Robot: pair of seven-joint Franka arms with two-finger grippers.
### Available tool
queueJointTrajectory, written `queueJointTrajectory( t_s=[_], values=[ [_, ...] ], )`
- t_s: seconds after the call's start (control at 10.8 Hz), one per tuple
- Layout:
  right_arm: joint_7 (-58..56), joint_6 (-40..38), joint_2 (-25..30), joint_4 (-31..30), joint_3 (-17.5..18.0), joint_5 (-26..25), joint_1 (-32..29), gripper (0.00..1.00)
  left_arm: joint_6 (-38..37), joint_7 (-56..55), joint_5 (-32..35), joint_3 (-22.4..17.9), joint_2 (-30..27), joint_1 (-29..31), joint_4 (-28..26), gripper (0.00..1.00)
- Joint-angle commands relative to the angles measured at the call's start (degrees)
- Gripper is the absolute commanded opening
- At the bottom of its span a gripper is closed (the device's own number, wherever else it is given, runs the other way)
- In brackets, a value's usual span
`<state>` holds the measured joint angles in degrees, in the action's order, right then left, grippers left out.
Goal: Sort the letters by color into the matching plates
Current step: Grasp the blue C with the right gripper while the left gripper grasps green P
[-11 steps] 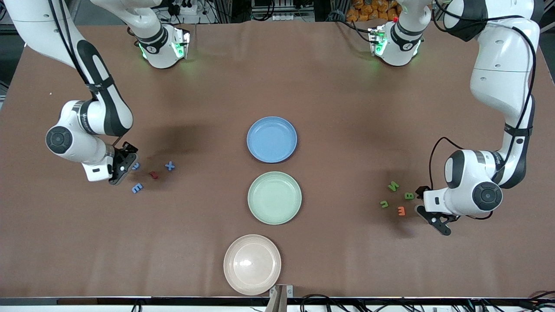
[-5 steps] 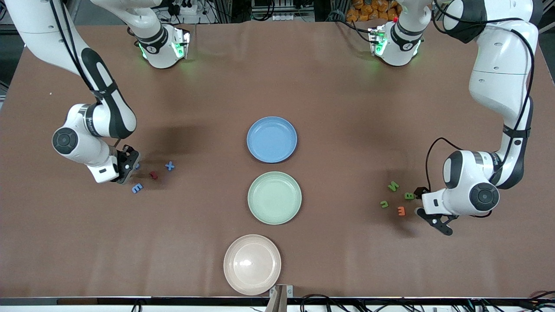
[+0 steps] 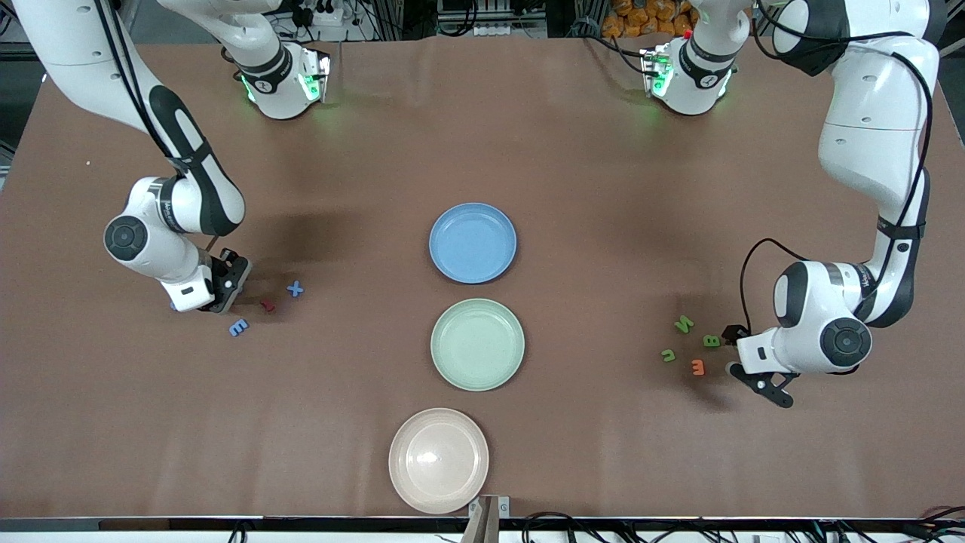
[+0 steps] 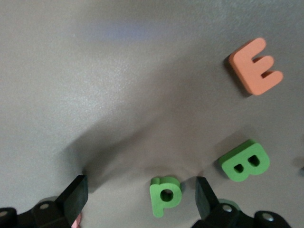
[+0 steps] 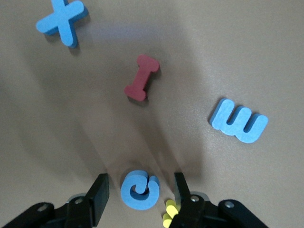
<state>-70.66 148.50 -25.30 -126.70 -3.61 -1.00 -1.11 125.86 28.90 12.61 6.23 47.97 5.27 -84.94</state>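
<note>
From the front, the blue plate (image 3: 473, 243) and green plate (image 3: 477, 344) sit mid-counter. Left wrist: the left end effector (image 4: 141, 195) is spread around a green P (image 4: 165, 195). Right wrist: the right end effector (image 5: 141, 195) brackets a blue curled letter (image 5: 138, 190), fingers just beside it, contact unclear.

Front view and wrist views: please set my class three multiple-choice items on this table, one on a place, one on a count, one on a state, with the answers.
1. Which plate lies nearest to the front camera?
A. Blue
B. Green
C. Pink

2. How many letters in the right wrist view are blue?
A. One
B. Three
C. Five

3. The left gripper is:
A. open, with the green P between its fingers
B. shut on an orange E
C. lifting a plate

Answers:
C, the pink plate shows lowest in the front view.
B, the blue X, blue E and curled blue letter.
A, gaps show on both sides of the P.
</note>
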Motion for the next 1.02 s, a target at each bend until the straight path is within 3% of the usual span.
queueJointTrajectory(
  t_s=[0.0,0.09,0.19,0.28,0.46,0.74,0.93],
  values=[
    [-3.84,1.87,0.60,-1.70,0.62,-0.58,-1.79,0.45,0.00,-1.04,1.98,0.19,-1.74,0.45,-2.07,1.00],
    [-7.26,3.10,0.51,-1.70,0.62,-0.58,-2.22,0.28,0.00,-1.04,1.98,0.19,-1.74,0.27,-2.16,0.88],
    [-9.30,3.28,0.60,-1.62,0.62,-0.67,-2.40,0.02,0.00,-1.13,1.90,0.19,-1.74,0.44,-2.25,0.10],
    [-8.88,3.11,0.78,-1.44,0.62,-0.58,-2.32,0.00,0.00,-1.56,1.81,0.19,-1.74,0.27,-2.25,0.00],
    [-5.91,-1.25,3.05,0.04,0.71,0.21,-1.62,0.00,0.00,-2.09,1.81,0.36,-2.09,0.10,-2.51,0.00],
    [5.76,-17.42,5.69,8.03,1.50,0.39,3.11,0.00,0.00,-3.84,1.81,0.62,-2.36,-0.34,-2.51,0.00],
    [14.11,-20.35,6.31,10.16,2.90,1.35,6.37,0.00,0.00,-7.26,1.29,1.41,-3.06,-0.96,-1.81,0.00]
  ],
)
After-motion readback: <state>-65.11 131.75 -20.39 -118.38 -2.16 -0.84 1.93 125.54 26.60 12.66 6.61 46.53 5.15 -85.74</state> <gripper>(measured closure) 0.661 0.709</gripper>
